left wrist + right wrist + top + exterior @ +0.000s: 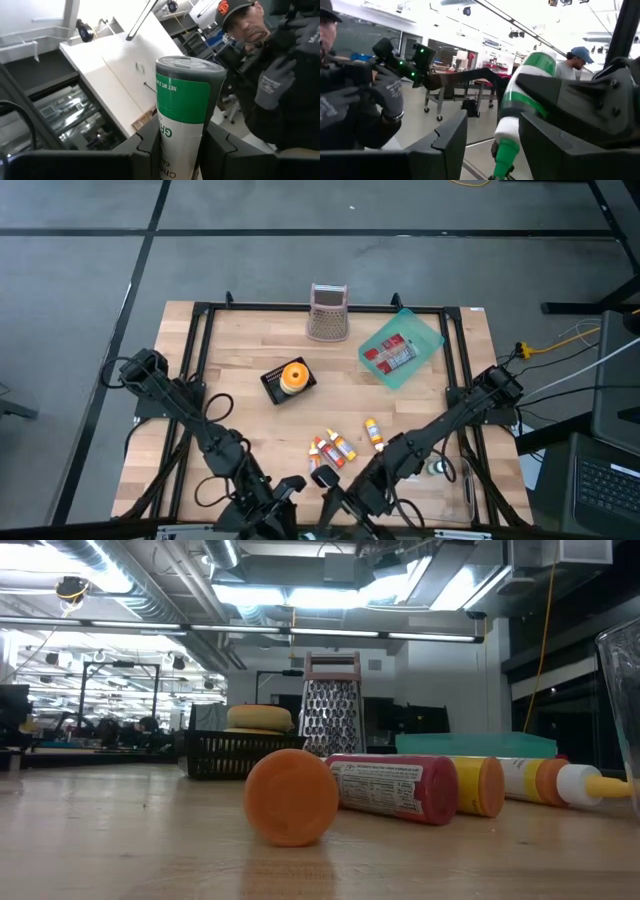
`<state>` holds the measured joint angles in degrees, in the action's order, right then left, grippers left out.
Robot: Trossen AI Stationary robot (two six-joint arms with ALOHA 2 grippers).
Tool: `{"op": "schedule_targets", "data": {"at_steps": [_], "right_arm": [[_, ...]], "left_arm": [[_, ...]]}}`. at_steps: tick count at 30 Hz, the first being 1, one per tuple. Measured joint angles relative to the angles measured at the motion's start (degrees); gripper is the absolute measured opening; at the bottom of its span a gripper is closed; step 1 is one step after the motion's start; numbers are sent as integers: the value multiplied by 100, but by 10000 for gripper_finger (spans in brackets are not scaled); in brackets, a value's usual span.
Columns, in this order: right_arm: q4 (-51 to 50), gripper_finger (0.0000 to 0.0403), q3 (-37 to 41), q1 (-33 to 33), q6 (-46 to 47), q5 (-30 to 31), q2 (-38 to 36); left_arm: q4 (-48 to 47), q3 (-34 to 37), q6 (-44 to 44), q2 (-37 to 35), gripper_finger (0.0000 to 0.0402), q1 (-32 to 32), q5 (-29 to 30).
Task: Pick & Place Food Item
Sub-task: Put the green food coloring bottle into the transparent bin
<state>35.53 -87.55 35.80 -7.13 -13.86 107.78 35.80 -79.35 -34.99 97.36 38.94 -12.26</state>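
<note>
Orange-capped tube on wooden table, grater behind, lit ceiling.

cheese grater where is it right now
In the high view the cheese grater stands at the table's far edge, near the middle, left of the teal tray and beyond the black basket.

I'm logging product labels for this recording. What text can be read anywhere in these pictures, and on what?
"NET WT", then blurred figures: green-labelled canister held between the left gripper's fingers.
"GR", cut off: same canister's label.
Orange logo: person's cap, unreadable.
Red tube on the table: print too small to read.
</note>
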Motion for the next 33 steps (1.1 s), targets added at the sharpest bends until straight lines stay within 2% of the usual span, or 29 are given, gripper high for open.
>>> {"op": "schedule_targets", "data": {"at_steps": [11, 24, 28, 33], "right_arm": [[-199, 176, 0, -56, 224, 230, 37], [-433, 175, 0, -62, 524, 511, 40], [-424, 175, 0, -62, 480, 528, 40], [-261, 175, 2, -58, 349, 462, 42]], "left_arm": [[-40, 2, 320, 9, 83, -267, -386], [39, 2, 628, 9, 83, -278, 250], [39, 2, 594, 7, 83, -282, 225], [41, 2, 375, 7, 83, -282, -102]]}}
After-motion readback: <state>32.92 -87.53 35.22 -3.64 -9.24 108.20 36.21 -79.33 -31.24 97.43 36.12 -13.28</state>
